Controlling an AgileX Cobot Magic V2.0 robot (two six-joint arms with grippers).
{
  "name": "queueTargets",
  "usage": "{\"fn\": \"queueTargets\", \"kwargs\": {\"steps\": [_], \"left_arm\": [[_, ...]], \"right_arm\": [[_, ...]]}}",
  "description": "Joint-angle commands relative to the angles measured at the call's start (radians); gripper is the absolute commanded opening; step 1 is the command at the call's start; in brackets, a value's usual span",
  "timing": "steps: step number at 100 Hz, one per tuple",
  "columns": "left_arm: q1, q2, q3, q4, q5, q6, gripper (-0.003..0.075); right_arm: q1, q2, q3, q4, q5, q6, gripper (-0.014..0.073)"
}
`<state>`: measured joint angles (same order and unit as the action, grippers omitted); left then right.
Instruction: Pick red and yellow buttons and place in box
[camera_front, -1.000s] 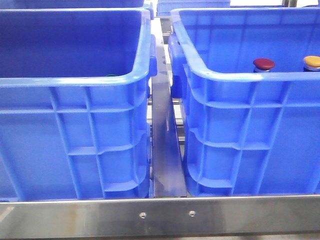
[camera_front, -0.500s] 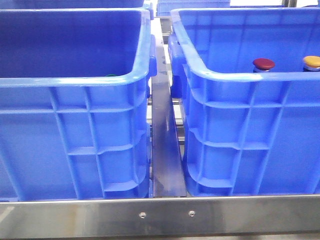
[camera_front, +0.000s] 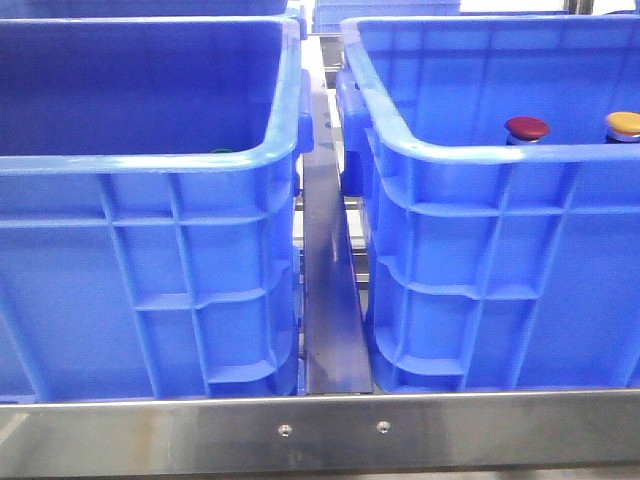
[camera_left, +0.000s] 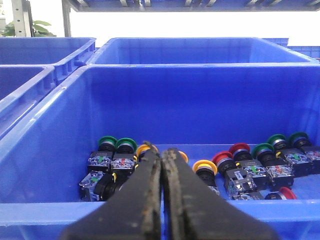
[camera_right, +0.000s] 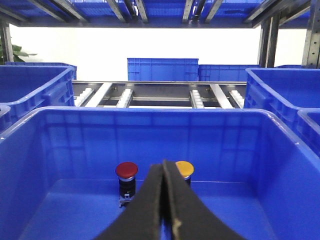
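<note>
The red button (camera_front: 527, 128) and the yellow button (camera_front: 624, 123) stand upright side by side inside the right blue box (camera_front: 450, 152), with only their caps showing over its rim. The right wrist view shows the red button (camera_right: 126, 170) and the yellow button (camera_right: 185, 169) on the floor of the box (camera_right: 150, 112). My right gripper (camera_right: 163, 164) is shut and empty, short of the buttons and between them. My left gripper (camera_left: 161, 151) is shut and empty over the near rim of the left crate (camera_left: 50, 212). Neither gripper shows in the front view.
The left crate (camera_front: 150, 162) holds several loose green, yellow and red push buttons (camera_left: 235, 170) on its floor. A metal rail (camera_front: 330, 300) runs between the two crates and a steel bar (camera_front: 330, 430) crosses in front. More blue crates (camera_right: 162, 69) stand behind.
</note>
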<state>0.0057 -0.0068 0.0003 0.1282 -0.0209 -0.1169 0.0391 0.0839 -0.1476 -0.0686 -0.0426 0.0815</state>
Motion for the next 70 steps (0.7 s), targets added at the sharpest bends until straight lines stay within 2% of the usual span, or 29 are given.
{"fn": "queueTargets", "kwargs": {"steps": [1,9,36,70], "left_arm": [[0.002,-0.026,0.047,-0.005,-0.083,0.000,-0.0019],[0.002,-0.026,0.047,-0.005,-0.083,0.000,-0.0019],[0.002,-0.026,0.047,-0.005,-0.083,0.000,-0.0019],[0.002,-0.026,0.047,-0.005,-0.083,0.000,-0.0019]], "right_arm": [[0.000,-0.063,0.025,0.003,-0.085,0.003,-0.0069],[-0.002,-0.127,0.069,0.014,-0.086,0.003,-0.0069],[-0.006,-0.115,0.163,0.041,-0.152,0.003,-0.0069],[-0.007,-0.115,0.163,0.041,-0.153,0.003,-0.0069]]}}
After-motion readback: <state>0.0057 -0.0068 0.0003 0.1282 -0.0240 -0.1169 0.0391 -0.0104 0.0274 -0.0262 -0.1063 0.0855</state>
